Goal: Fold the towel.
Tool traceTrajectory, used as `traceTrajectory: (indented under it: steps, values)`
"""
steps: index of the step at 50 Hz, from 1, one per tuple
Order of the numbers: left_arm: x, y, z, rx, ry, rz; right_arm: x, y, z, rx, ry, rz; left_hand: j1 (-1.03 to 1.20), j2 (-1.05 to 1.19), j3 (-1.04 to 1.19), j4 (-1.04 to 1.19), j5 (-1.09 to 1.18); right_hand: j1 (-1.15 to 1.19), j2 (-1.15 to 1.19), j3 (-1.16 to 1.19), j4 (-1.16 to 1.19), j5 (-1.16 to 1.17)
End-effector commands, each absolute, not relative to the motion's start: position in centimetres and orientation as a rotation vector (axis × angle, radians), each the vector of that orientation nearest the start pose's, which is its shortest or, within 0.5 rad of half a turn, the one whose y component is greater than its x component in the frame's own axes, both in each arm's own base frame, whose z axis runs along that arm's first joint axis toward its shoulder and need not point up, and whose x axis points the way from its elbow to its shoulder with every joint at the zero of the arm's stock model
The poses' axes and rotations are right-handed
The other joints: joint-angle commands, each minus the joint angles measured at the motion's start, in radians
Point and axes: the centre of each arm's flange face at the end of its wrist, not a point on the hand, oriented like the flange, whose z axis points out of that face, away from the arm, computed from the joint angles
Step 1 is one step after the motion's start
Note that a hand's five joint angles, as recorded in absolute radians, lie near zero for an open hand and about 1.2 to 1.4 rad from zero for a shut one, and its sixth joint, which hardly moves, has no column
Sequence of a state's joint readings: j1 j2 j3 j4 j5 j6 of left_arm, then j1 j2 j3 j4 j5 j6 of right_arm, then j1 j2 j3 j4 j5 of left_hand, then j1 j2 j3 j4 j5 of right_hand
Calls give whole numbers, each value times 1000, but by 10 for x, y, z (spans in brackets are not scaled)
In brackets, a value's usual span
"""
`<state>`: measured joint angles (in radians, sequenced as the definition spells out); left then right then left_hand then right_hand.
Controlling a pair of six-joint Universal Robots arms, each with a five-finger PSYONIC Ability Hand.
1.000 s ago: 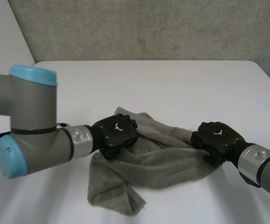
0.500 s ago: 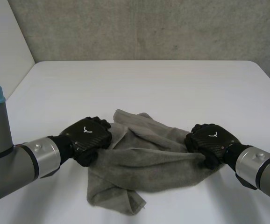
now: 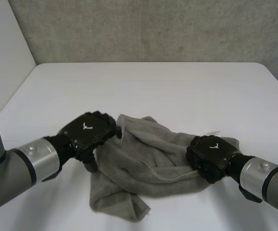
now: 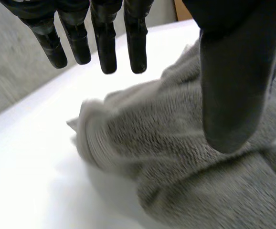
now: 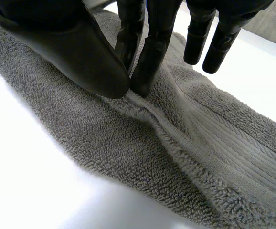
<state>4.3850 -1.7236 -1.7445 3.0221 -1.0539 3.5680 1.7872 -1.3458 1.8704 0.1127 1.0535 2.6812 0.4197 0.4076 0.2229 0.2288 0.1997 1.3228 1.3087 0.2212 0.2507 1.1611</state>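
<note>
The left hand (image 3: 87, 134) is held at the left edge of the grey towel (image 3: 139, 163), fingers straight, nothing gripped. The towel is bunched on the near part of the white table (image 3: 177, 91) between the hands. It is judged soft, limp and light, and best taken by a hem or corner. At its right edge a hem ridge is pinched between thumb and fingers of the right hand (image 3: 211, 153).

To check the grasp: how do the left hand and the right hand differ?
The left hand has straight fingers holding nothing; the right hand pinches the towel between thumb and fingers. The left hand is at the towel's left edge; the right hand at its right end. Both are black.
</note>
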Motion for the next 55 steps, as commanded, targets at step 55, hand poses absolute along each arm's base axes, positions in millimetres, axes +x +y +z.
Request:
traceTrajectory:
  steps: [55]
  values:
    - [-337, -191, 172, 1952, 2631, -1651, 222, -194, 175, -1225, 2213, -1240, 628, 640, -48, -54, 673, 73, 88, -47, -76, 61]
